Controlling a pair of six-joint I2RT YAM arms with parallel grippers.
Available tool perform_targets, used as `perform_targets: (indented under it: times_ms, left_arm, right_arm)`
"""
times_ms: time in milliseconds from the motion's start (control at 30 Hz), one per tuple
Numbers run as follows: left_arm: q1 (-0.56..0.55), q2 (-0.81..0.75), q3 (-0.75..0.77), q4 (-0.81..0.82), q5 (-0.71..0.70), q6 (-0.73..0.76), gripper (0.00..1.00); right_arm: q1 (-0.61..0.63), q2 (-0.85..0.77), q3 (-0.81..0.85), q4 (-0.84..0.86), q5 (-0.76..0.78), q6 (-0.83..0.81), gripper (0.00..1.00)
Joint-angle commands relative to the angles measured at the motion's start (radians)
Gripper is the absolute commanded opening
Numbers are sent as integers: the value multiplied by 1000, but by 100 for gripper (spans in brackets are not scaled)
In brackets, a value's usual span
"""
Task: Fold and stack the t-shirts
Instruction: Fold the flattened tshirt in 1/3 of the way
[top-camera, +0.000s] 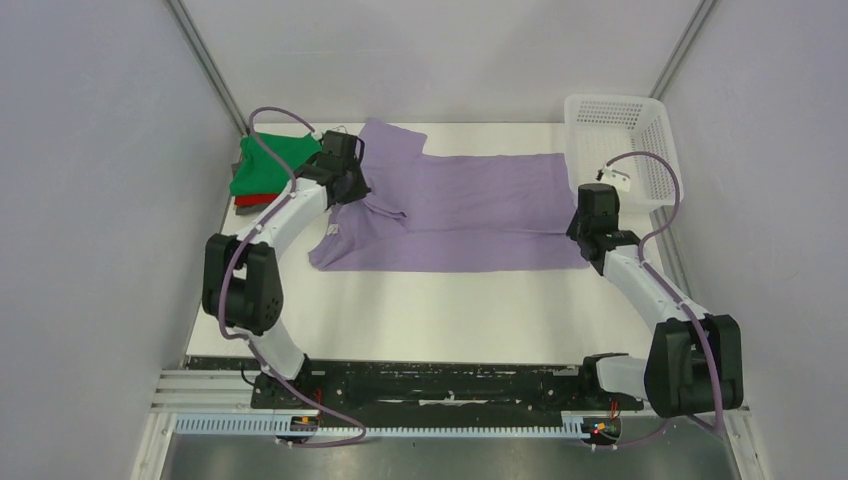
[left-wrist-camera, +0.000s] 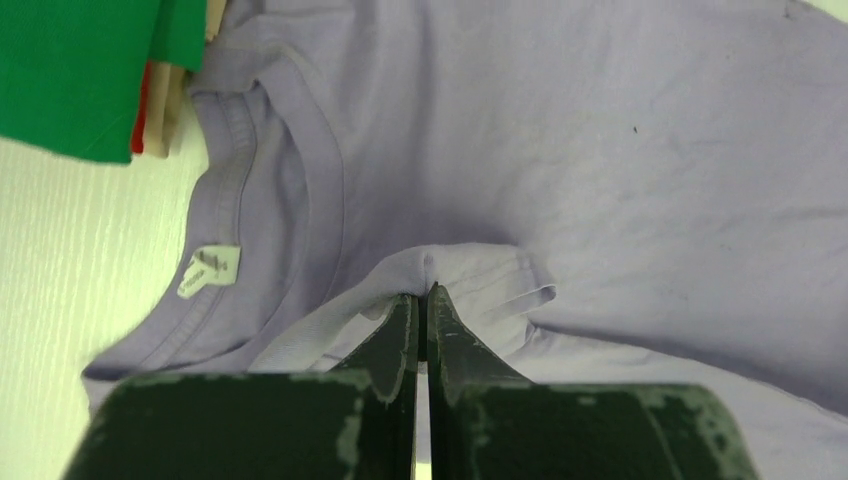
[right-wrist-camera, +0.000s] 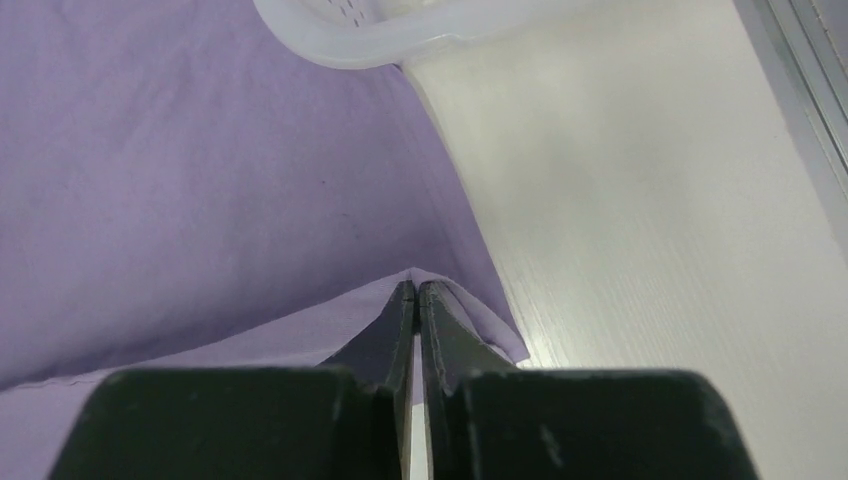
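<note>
- The lilac shirt (top-camera: 470, 205) lies across the far half of the table (top-camera: 430, 315), its near side folded over onto its body, with its collar toward 9 o'clock and its hem toward 3 o'clock.
- A folded green shirt (top-camera: 270, 165) is seen at the table's 10 o'clock corner. It is laid on a red shirt (top-camera: 248, 201), of which only an edge is shown.
- The lilac shirt's shoulder is placed just beside that stack.
- The basket (top-camera: 640, 120) is set at the 2 o'clock corner, by the lilac hem; whether it touches the cloth cannot be told.
- The left gripper (left-wrist-camera: 422, 295) is closed tight on a raised fold of lilac cloth near the sleeve. The collar label (left-wrist-camera: 210, 270) is seen at 9 o'clock of its tips.
- The right gripper (right-wrist-camera: 416, 288) is closed tight on the near hem corner of the lilac shirt, where a small peak of cloth is pinched. Bare table is seen at 3 o'clock of it.
</note>
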Motion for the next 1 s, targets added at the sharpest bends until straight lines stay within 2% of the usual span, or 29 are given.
perform_targets:
  times_ms: [0,133,200,267,300,333,367,433,567,700,833,900,967]
  left_arm:
    - [8,85,110,29,-7,55,9]
    - [25,192,223,19,-35,112,29]
    - [36,264,322,-11,-37,160,42]
    - [44,332,430,-52,-51,204,74]
    - [45,368,510,-94,-64,210,94]
    - [45,389,573,-156,-63,209,99]
    - [45,401,625,-191,-45,212,100]
    - [45,374,628,-200,2,213,100]
    - [38,248,502,-194,68,174,100]
    - [22,76,196,-58,221,96,100]
    - [14,-11,-64,139,330,18,100]
    - [14,12,-115,184,316,-3,100]
    - [14,62,-98,169,312,-14,100]
  right_arm:
    - [-8,42,8,53,32,15,5]
    - [-9,71,41,50,45,15,9]
    - [-8,77,63,36,36,12,18]
    - [-9,68,74,30,16,8,29]
    - [-8,57,75,30,9,6,41]
    - [-9,45,77,23,3,5,51]
    - [-8,30,75,19,-2,4,61]
    - [-8,-7,65,13,-22,-2,70]
    - [12,-80,21,21,-102,-12,97]
    - [101,-134,2,17,-128,-20,98]
    - [224,-136,-45,89,-168,-18,98]
    - [241,-82,-72,175,-242,-19,98]
    - [260,21,-62,206,-275,-22,98]
